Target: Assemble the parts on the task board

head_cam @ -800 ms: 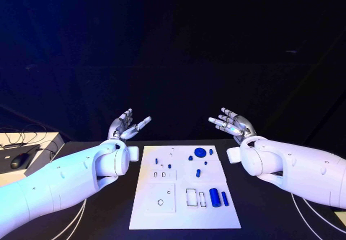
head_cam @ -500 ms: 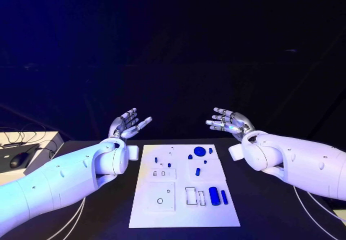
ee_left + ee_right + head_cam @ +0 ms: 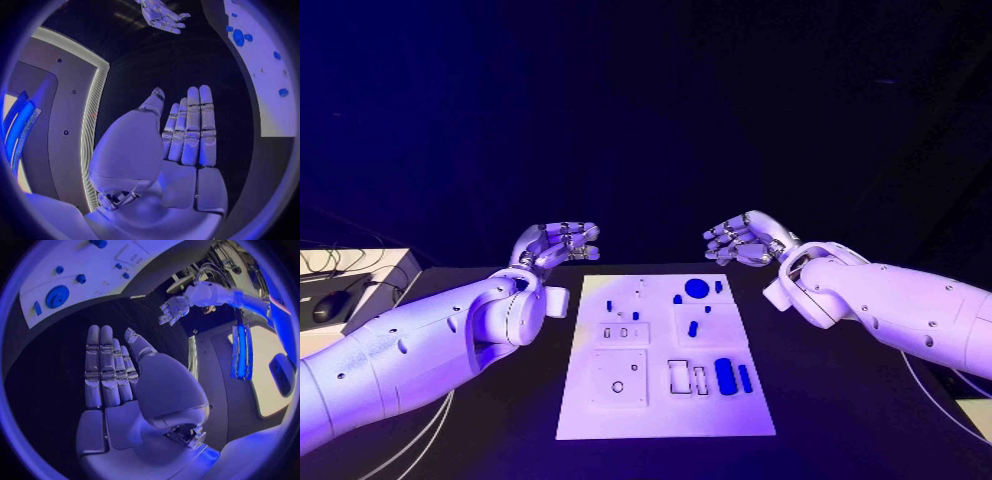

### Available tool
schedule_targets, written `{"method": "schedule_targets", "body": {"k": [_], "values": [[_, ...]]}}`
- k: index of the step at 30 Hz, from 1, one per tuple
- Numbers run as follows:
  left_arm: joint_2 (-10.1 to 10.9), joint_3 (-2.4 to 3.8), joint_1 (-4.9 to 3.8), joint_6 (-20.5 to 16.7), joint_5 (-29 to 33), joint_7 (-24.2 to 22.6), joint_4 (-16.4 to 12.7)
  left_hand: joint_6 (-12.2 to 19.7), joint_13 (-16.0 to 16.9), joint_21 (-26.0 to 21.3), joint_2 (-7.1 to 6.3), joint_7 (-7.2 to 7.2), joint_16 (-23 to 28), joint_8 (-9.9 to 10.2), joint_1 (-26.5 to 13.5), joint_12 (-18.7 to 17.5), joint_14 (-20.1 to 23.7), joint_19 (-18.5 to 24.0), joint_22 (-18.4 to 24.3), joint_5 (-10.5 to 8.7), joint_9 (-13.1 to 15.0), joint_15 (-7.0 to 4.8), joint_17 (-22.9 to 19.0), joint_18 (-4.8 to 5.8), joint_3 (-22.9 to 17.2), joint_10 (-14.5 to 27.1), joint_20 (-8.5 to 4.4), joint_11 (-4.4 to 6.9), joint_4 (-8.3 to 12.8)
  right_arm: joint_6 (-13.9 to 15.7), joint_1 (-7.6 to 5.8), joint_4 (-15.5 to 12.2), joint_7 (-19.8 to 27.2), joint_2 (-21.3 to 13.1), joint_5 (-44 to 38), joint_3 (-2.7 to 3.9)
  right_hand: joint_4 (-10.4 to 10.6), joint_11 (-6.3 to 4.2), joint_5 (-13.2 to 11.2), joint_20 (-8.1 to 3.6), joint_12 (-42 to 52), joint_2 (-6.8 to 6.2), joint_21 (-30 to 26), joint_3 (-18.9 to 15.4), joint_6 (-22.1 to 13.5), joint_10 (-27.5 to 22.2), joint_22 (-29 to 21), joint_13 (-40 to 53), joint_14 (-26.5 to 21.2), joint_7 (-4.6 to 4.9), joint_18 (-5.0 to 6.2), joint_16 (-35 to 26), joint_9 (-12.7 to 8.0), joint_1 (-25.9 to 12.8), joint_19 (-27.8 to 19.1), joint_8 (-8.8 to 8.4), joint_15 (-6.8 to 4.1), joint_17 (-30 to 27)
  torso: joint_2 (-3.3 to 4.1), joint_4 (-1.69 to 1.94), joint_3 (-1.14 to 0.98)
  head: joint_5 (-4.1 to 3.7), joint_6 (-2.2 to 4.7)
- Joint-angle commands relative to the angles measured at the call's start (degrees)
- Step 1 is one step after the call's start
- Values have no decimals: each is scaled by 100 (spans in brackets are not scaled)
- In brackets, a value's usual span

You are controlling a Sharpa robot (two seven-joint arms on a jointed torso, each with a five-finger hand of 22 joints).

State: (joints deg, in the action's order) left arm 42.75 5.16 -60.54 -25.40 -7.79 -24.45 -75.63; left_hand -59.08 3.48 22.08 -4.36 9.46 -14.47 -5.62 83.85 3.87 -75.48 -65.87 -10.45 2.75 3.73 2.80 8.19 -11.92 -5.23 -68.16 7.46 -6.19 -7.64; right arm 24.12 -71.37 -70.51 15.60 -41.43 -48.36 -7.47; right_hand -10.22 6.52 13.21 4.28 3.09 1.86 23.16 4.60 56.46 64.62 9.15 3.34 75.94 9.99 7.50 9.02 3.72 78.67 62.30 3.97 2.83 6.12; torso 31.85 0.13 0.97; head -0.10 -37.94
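The white task board (image 3: 668, 400) lies flat in the middle of the black table. Blue parts lie on it: a round disc (image 3: 697, 288) at the far end, a thick cylinder (image 3: 726, 375) and a slim bar (image 3: 746, 378) near the front right, and small pieces such as one (image 3: 692, 328) mid-board. My left hand (image 3: 560, 243) hovers beyond the board's far left corner, my right hand (image 3: 744, 240) beyond its far right corner. Both are above the table and hold nothing. In the wrist views the left hand (image 3: 187, 135) and the right hand (image 3: 115, 370) show straight fingers, with the board (image 3: 94, 270) off to one side.
A pale box with a dark mouse (image 3: 329, 305) and cables sits at the table's far left. Bare black table (image 3: 855, 400) runs along both sides of the board. The right hand (image 3: 162, 15) appears in the left wrist view, the left hand (image 3: 175, 309) in the right wrist view.
Both hands stood upright with fingers spread and pointing up. They have tipped forward and drawn a little closer together, and the fingers now lie side by side. The board's parts have not moved.
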Motion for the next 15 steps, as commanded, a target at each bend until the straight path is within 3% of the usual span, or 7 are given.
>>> {"method": "schedule_targets", "body": {"k": [1, 3, 5, 6, 9, 12, 15], "values": [[122, 5, 3, 310, -306, 49, -241, -113, -12, 344, 72, -27, -287, 141, -39, -59, -194, -169, -202, 20, -2, -83, 240, 212, 63, -69, -267, 45, 148, 150, -8, -37, -680, 34, -1861, 17, -97, -437, 177, -765, 31, -95, 1322, 24, 1032, 1221, 785, 62, 931, -315, -128, 2203, 66, -112, 1162, -31, -589, 1199, 114, 45, 28, -45, -18], [225, 6, 4, 329, -329, 60, -417, -142, -8, 610, 123, -22, -562, 195, -88, -45, -181, -110, -384, 14, -5, -128, 490, 381, 110, -87, -449, 56, 253, 131, -17, -67, -872, 56, -2247, 26, -153, -505, 276, -849, 35, -183, 1635, 66, 999, 1249, 1034, 80, 996, -311, -159, 2741, 56, -120, 1223, -28, -604, 1556, 155, 72, 38, -69, -20], [329, 9, 4, 350, -344, 72, -595, -143, -7, 1028, 207, 7, -996, 199, -177, -46, -13, 74, -681, 27, -7, -155, 892, 536, 150, -96, -618, 65, 359, 109, -30, -97, -1058, 87, -2605, 35, -139, -452, 350, -898, 50, -206, 2118, 118, 915, 1182, 1519, 82, 1038, -291, -158, 3271, 43, -210, 1340, -34, -627, 1915, 196, 99, 45, -92, -36], [386, 12, 4, 362, -350, 79, -692, -119, -2, 1169, 184, -19, -1136, 200, -147, -32, 53, 179, -785, -1, -8, -165, 1023, 554, 155, -83, -642, 67, 440, 99, -38, -112, -1157, 107, -2789, 39, -134, -441, 367, -922, 50, -242, 2921, 134, 896, 1168, 2529, 90, 955, -279, -200, 3400, 44, -260, 1653, -18, -631, 2027, 222, 117, 47, -110, -43], [530, 34, 4, 387, -364, 103, -945, -143, -1, 1542, 230, -30, -1401, 202, -198, -31, 238, 443, -1052, 19, -9, -165, 1291, 566, 162, -108, -651, 59, 534, 32, -60, -144, -1409, 168, -3236, 46, -115, -351, 400, -904, 64, -309, 3821, 213, 706, 843, 3716, 46, 958, -218, -238, 3778, 19, -371, 1822, -53, -567, 2321, 300, 164, 61, -155, -35], [637, 87, 5, 403, -374, 123, -1167, -94, -4, 1591, 229, -12, -1417, 195, -203, -39, 252, 487, -1084, 17, -6, -157, 1311, 555, 163, -43, -646, 53, 551, -31, -77, -160, -1604, 231, -3619, 49, -100, -239, 398, -805, 40, -398, 4109, 365, 628, 492, 4054, 27, 764, -206, -140, 4258, 36, -466, 1768, -44, -481, 2751, 372, 219, 82, -195, -37], [711, 126, 5, 412, -379, 136, -1316, -93, -7, 1807, 241, -15, -1466, 201, -241, -47, 283, 638, -1201, 12, -8, -158, 1375, 514, 157, -44, -611, 54, 617, -90, -85, -151, -1722, 295, -3915, 52, -121, -251, 377, -743, 31, -481, 4271, 534, 676, 540, 4272, 32, 655, -241, -27, 4660, 54, -467, 1777, -46, -466, 3086, 457, 266, 93, -228, -7]]}}
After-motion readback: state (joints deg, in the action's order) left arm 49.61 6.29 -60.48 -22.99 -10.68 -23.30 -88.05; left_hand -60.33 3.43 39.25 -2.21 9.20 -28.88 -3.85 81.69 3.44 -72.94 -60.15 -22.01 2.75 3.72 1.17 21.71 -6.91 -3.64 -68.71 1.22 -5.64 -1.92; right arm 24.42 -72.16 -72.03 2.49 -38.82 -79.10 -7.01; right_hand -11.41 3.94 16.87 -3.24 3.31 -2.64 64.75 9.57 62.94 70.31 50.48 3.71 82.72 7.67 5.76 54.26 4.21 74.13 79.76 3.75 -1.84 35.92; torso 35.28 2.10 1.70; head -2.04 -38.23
